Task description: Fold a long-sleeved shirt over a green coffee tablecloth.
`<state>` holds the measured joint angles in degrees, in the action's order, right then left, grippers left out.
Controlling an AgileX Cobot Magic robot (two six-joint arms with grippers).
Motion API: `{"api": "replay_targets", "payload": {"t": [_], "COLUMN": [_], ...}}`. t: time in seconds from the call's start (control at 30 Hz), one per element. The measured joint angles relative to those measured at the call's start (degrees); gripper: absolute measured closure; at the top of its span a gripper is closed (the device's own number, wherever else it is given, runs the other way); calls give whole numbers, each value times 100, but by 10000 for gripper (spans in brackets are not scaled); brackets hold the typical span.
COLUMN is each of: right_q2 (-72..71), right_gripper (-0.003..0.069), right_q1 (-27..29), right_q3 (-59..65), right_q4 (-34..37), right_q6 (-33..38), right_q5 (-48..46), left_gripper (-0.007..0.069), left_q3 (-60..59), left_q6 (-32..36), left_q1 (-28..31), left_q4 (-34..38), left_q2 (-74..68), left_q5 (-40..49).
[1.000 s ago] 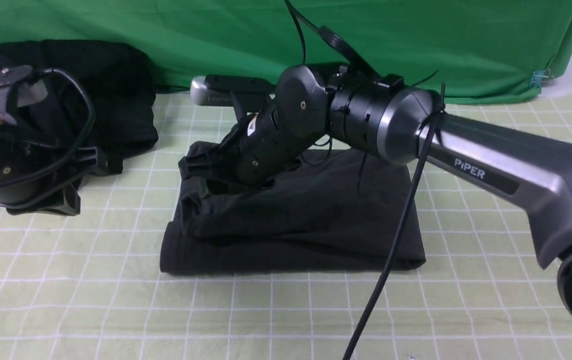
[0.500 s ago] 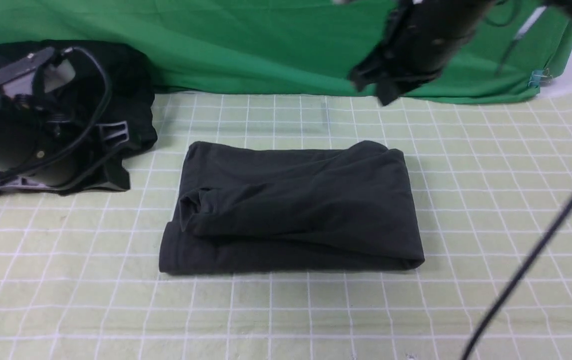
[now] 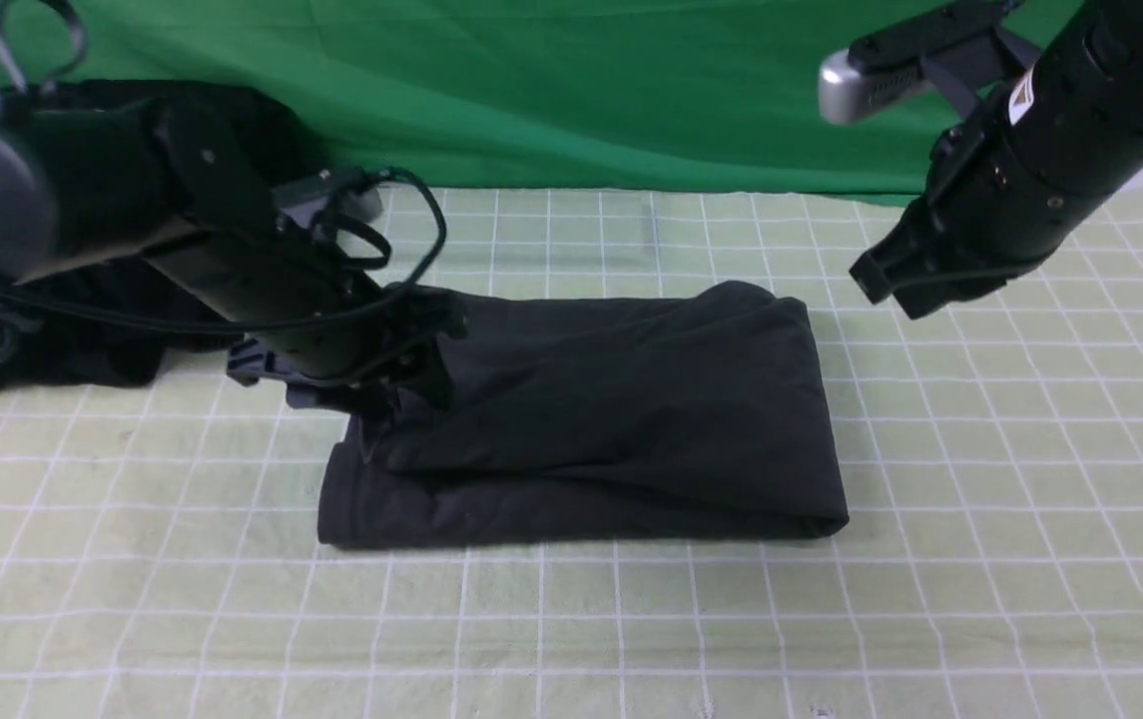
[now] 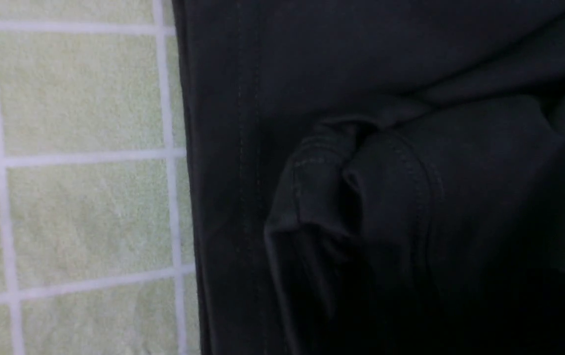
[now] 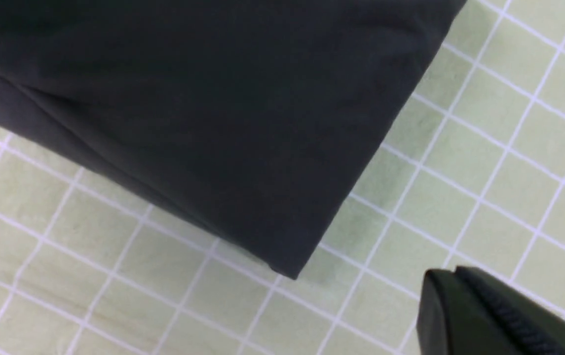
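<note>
1. Nearest: the green coffee tablecloth (image 3: pixel 571 619) lies flat, with bare grid squares along the front. It serves as the folding surface.
2. The long-sleeved shirt (image 3: pixel 611 419) sits mid-cloth as a compact rectangular bundle with its layers stacked and its print hidden. Judgement: the fold is essentially done and only tidying is left.
3. At the shirt's left edge, the left wrist view shows a loose hemmed fold (image 4: pixel 341 162) bunched up instead of lying flat. That is probably why the left tool (image 3: pixel 371 384) sits low against this edge. Its tips are lost against the dark cloth, so I cannot tell whether they are parted or pinching.
4. The right tool (image 3: pixel 890 285), closed on nothing, hangs above the cloth beyond the shirt's far right corner, apart from it. Judgement: it is parked clear so the bundle is not disturbed.
5. Farthest: dark garments (image 3: pixel 52 359) are heaped at far left in front of a plain green backdrop (image 3: pixel 531 90). Neither is part of the job.
</note>
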<state>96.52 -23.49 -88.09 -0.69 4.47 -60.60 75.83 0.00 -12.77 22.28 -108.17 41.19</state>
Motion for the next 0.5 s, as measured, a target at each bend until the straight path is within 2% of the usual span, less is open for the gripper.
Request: {"api": "replay_targets", "payload": {"t": [0.1, 0.13, 0.23, 0.27, 0.33, 0.37, 0.43, 0.5], "right_q2": [0, 0, 0, 0, 0, 0, 0, 0], "right_gripper": [661, 661, 659, 659, 659, 659, 659, 657], "right_q1": [0, 0, 2, 2, 2, 2, 2, 2], "right_q3": [75, 97, 97, 97, 97, 97, 97, 97], "right_q4": [0, 0, -2, -2, -7, -7, -7, -7], "right_q6": [0, 0, 0, 0, 0, 0, 0, 0], "right_q5": [82, 138, 195, 234, 268, 276, 303, 311], "left_gripper": [207, 228, 330, 432, 552, 552, 607, 614], "left_q3": [43, 48, 48, 55, 59, 59, 145, 240], "left_q6": [0, 0, 0, 0, 128, 128, 193, 198], "left_q1": [-2, -2, -2, -2, -2, -2, -2, -2], "left_q4": [23, 37, 49, 50, 55, 55, -68, -187], "left_q2": [-178, -257, -272, -272, -272, -272, -267, -223], "left_q5": [35, 35, 30, 22, 8, 8, 46, 85]}}
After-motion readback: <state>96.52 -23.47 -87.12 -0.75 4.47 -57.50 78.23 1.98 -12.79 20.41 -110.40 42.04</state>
